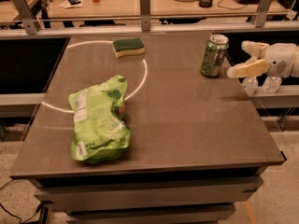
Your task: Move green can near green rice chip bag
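Note:
The green can (214, 55) stands upright near the table's far right edge, with a silver top and pale markings. The green rice chip bag (99, 119) lies flat and wrinkled on the left half of the table, its white label panel facing up. My gripper (244, 59) comes in from the right, just right of the can and level with it. Its cream fingers (248, 69) are spread apart and point left at the can without touching it. Nothing is held.
A green-and-yellow sponge (128, 47) lies at the back of the brown table (196, 125). A bright ring of light curves across the left part of the top. A rail with metal posts (145, 3) and a cluttered desk stand behind.

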Motion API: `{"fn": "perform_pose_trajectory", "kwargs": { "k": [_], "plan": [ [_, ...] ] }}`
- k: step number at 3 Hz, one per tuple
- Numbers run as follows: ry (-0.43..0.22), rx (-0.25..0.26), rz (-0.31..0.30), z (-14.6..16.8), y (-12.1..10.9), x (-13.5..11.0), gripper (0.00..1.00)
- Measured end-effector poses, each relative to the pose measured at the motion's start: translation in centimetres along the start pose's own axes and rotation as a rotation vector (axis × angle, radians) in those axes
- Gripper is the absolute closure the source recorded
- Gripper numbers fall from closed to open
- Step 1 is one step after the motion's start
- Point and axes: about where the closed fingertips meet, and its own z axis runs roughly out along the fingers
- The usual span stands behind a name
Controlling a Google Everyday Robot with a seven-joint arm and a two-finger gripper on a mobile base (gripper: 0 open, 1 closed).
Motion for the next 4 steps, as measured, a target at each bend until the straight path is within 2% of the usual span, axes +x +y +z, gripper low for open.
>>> {"fn": "perform_pose_trajectory", "kwargs": {
  "k": [1,3,4],
  "plan": [
    [-0.009,-0.049,-0.019,2.3,0.8,0.1,0.0],
    [-0.08,-0.073,-0.021,5.6,0.5,-1.0,0.0],
    [-0.098,-0.1,-0.028,6.1,0.7,-1.3,0.16]
  ]
}}
